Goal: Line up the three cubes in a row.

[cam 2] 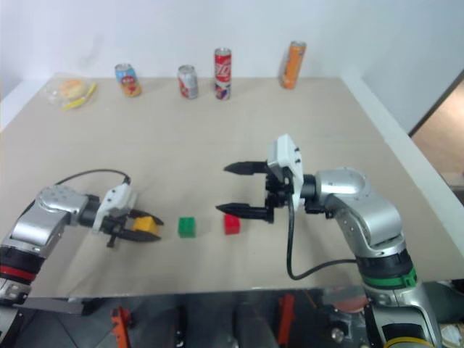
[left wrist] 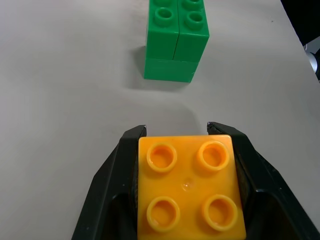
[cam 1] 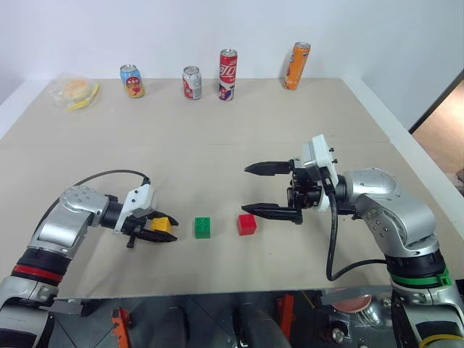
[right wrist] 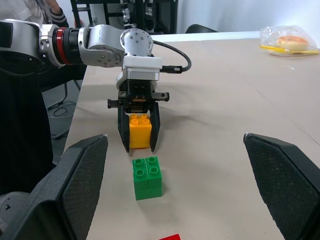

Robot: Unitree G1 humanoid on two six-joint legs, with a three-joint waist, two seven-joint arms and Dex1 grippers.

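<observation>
Working across the pale bench (cam 1: 217, 138) from left to right, the left tool (cam 1: 150, 233) is sitting near the front edge with its two black fingers closed tight on the small yellow-orange studded plastic brick (cam 1: 161, 225), gripping it by two opposite flat side walls with the studs facing up; in the right wrist view the brick appears to be at or just above the bench surface, though contact is hard to tell. At roughly three o'clock from it, near but apart, the small green studded plastic brick (cam 1: 202, 228) is resting on the bench, and further along at three o'clock from that, the small red studded plastic brick (cam 1: 246, 224) is lying in about the same line. Just beside the red brick, at about two o'clock, the right tool (cam 1: 264, 190) is hovering with its fingers spread wide and carrying nothing, pointing toward the left. These bricks are likely light, rigid and fairly slick, so a squeeze on flat opposing sides, below the studs, should be holding best, and a light nudge could be sliding them. Far back, at twelve o'clock, four upright drink cans (cam 1: 228, 74) and a clear plastic bag (cam 1: 72, 92) are standing well apart from the row.
</observation>
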